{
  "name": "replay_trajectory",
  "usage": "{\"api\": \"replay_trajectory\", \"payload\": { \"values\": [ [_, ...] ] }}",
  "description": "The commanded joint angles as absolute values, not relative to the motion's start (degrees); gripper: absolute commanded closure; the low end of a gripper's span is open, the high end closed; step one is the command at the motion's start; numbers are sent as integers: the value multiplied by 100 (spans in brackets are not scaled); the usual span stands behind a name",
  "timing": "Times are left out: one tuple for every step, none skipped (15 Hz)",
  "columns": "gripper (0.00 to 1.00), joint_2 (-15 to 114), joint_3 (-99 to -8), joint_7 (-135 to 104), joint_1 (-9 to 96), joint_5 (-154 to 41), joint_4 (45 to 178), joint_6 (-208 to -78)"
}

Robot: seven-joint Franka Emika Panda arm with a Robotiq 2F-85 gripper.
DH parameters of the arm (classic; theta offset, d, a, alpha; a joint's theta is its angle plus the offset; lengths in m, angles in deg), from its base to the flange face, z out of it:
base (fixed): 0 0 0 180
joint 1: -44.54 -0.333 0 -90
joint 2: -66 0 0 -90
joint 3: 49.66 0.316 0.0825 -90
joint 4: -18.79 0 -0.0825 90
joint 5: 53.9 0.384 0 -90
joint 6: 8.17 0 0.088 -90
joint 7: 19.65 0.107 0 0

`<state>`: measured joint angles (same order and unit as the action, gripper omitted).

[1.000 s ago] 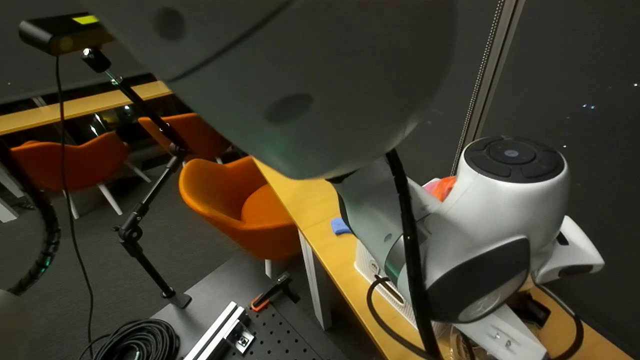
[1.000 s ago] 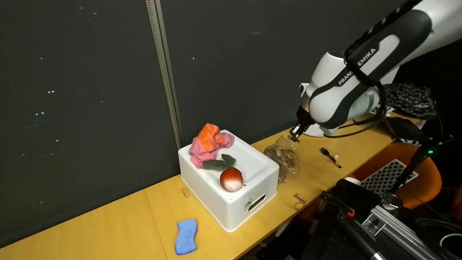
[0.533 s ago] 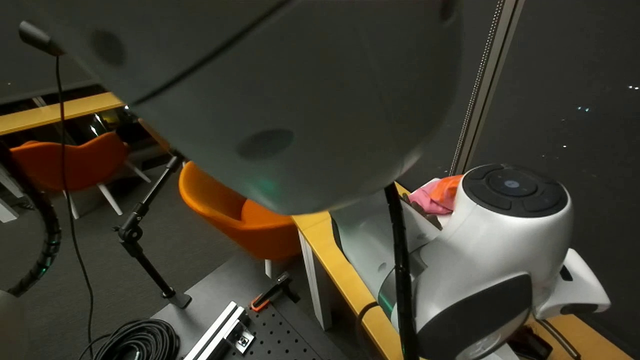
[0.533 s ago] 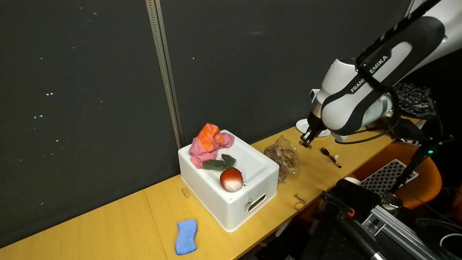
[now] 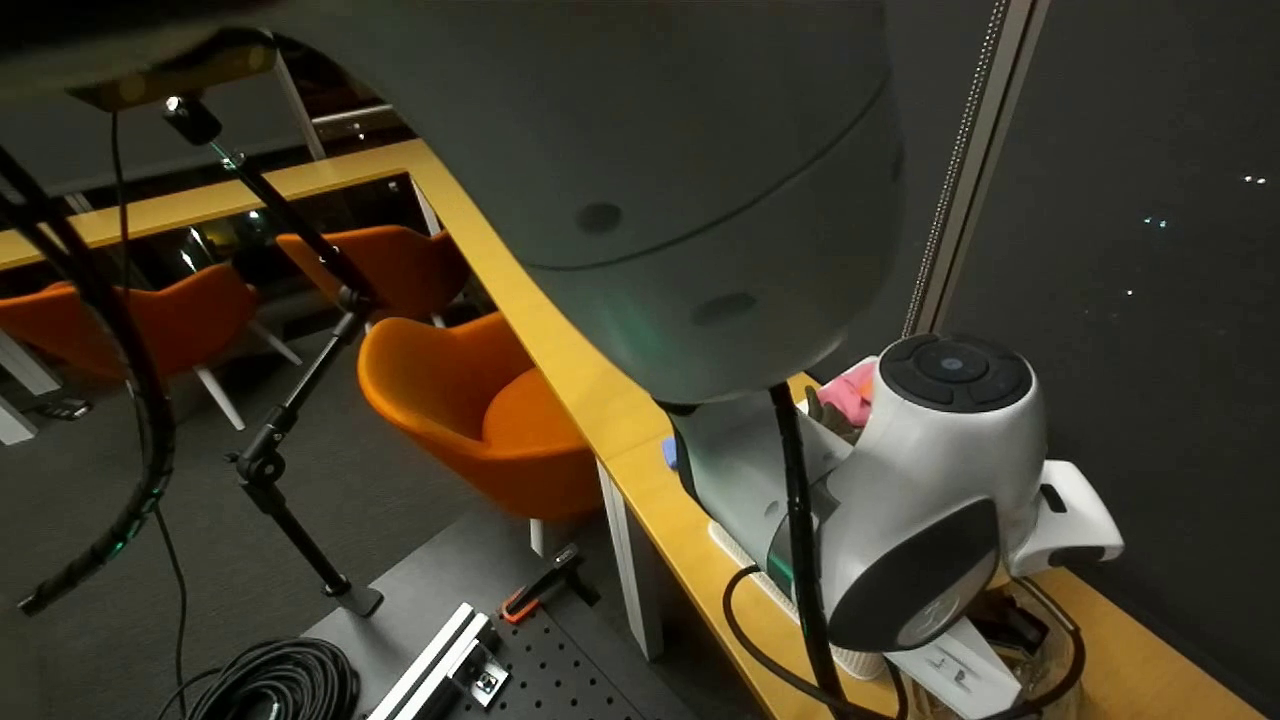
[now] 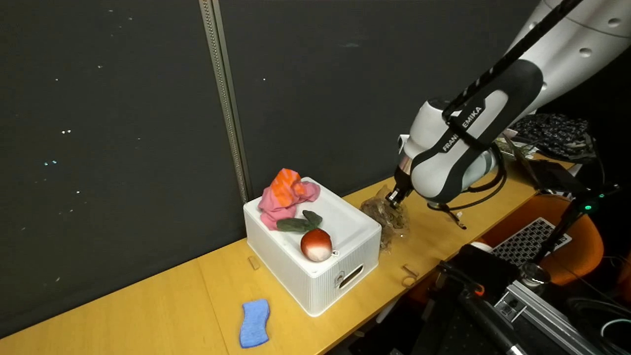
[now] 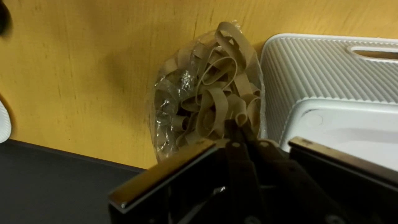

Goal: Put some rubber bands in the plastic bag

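The tool (image 7: 239,126) pinches a rubber band (image 7: 241,119), looped end jutting beyond it (long axis hidden).

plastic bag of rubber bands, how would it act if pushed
The plastic bag would probably crumple: it looks thin, clear and creased. The rubber bands inside would likely shift and give, being loose, looped strips. The bag seems unlikely to roll, sitting as an uneven heap on the table.

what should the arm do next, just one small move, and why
Probably ease the fingers open: they look shut on a rubber band, and in the wrist view their tips appear over the plastic bag, so it should drop in.
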<state>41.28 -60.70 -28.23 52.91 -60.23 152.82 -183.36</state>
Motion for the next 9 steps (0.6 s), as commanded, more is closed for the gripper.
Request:
{"api": "replay_trajectory", "payload": {
  "values": [
    [99, 3666, -6155, -2644, 5214, -6053, 14843, -18454],
    [99, 3580, -6202, -2621, 5196, -6068, 14767, -18463],
    [99, 3514, -6236, -2584, 5184, -6061, 14708, -18487],
    [99, 3491, -6218, -2584, 5227, -6045, 14666, -18470],
    [99, 3446, -6260, -2559, 5203, -6058, 14624, -18473],
    [72, 3429, -6281, -2549, 5185, -6068, 14605, -18462],
    [71, 3414, -6323, -2522, 5151, -6074, 14594, -18456],
    [67, 3452, -6298, -2528, 5174, -6061, 14608, -18419],
    [59, 3480, -6263, -2542, 5210, -6050, 14615, -18390]
  ]
}}
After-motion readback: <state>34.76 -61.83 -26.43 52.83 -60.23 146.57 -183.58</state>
